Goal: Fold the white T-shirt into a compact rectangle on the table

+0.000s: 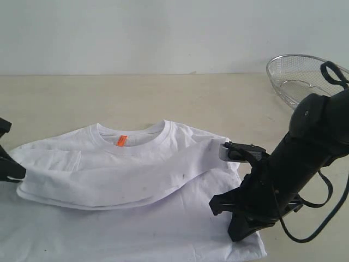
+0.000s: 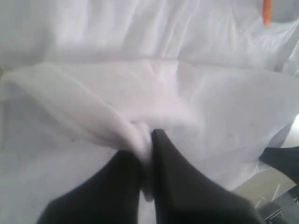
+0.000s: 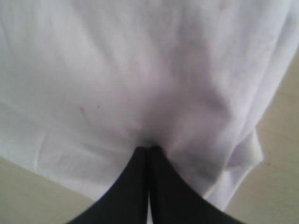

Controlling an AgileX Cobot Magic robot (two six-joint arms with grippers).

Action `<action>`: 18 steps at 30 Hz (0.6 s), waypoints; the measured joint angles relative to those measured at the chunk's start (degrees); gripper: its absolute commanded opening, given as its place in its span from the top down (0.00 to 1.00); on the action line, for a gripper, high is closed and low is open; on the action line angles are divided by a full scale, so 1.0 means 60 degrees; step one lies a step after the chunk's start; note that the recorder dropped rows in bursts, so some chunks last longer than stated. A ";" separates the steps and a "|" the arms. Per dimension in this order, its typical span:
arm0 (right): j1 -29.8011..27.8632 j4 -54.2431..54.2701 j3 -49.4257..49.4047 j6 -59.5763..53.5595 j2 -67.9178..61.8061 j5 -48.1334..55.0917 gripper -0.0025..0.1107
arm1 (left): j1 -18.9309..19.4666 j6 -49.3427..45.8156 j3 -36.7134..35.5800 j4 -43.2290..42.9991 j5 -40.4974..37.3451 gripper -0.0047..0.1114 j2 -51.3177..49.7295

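**Surface and room.** The table point(image 1: 163, 93) is a broad, pale beige top with faint grain. It ends at a plain, light wall point(image 1: 136, 33). A wire-mesh basket point(image 1: 299, 76) stands on the table beyond the right gripper point(image 3: 148, 149), toward the wall and well apart from the cloth.

**Workpiece.** The white T-shirt point(image 1: 142, 180) lies on the table between the two grippers, collar toward the wall. Its orange neck tag point(image 1: 121, 141) shows inside the collar. One layer is doubled over across the chest, and its folded edge runs from the left gripper point(image 2: 148, 136) toward the right one.

**Left gripper.** The black fingers point(image 2: 175, 177) are pressed together on a bunched ridge of shirt fabric — the cloth is squeezed between the tips and rises into a soft crest there. In the exterior view this gripper sits at the sleeve-side edge of the shirt.

**Right gripper.** The fingers point(image 3: 135, 186) are pressed together with no gap showing. Creases in the shirt converge on the tips, so a thin layer of cloth is pinched. Bare table shows just beside the tips on both sides — the grip is near an edge of the shirt.
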State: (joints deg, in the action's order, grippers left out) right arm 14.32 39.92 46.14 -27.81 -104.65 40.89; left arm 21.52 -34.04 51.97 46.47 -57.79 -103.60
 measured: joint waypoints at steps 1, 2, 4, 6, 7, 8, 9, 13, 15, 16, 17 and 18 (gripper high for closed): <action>0.0000 0.0000 0.0000 0.0000 0.0000 0.0000 0.98 | 0.0000 0.0000 0.0151 0.0091 -0.0025 0.92 0.0000; 0.0000 0.0000 0.0000 0.0000 0.0000 0.0000 0.98 | 0.0000 0.0000 0.0312 0.0164 -0.0024 0.92 0.0000; 0.0000 -0.0018 0.0000 0.0000 0.0000 0.0000 0.98 | 0.0000 0.0000 0.0583 0.0309 -0.0041 0.92 0.0000; 0.0000 -0.0018 0.0000 0.0000 0.0000 0.0000 0.98 | 0.0000 0.0000 0.0865 0.0474 -0.0064 0.92 0.0000; 0.0000 -0.0018 0.0000 0.0000 0.0000 0.0000 0.98 | 0.0000 0.0000 0.1000 0.0542 -0.0064 0.92 0.0000; 0.0000 -0.0018 0.0000 0.0000 0.0000 0.0000 0.98 | 0.0000 0.0000 0.1104 0.0595 -0.0064 0.92 0.0000; 0.0000 -0.0018 0.0000 0.0000 0.0000 0.0000 0.98 | 0.0000 0.0000 0.1223 0.0651 -0.0041 0.92 0.0000; 0.0000 -0.0018 0.0000 0.0000 0.0000 0.0000 0.98 | 0.0000 0.0058 0.1473 0.0728 0.0323 0.92 -0.0006; 0.0000 -0.0018 0.0000 0.0000 0.0000 0.0000 0.98 | 0.0000 0.0057 0.1515 0.0798 0.0371 0.92 -0.0079; 0.0000 -0.0018 0.0000 0.0000 0.0000 0.0000 0.98 | 0.0000 0.0057 0.1534 0.0821 0.0371 0.92 -0.0147; 0.0000 -0.0018 0.0000 0.0000 0.0000 0.0000 0.98 | 0.0000 0.0057 0.1534 0.0845 0.0371 0.92 -0.0220; 0.0000 -0.0018 0.0000 0.0000 0.0000 0.0000 0.98 | 0.0000 0.0057 0.1534 0.0860 0.0378 0.92 -0.0332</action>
State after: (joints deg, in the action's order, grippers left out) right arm 14.32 39.81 46.14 -27.81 -104.65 40.89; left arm 21.52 -33.70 61.18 51.64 -55.52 -105.59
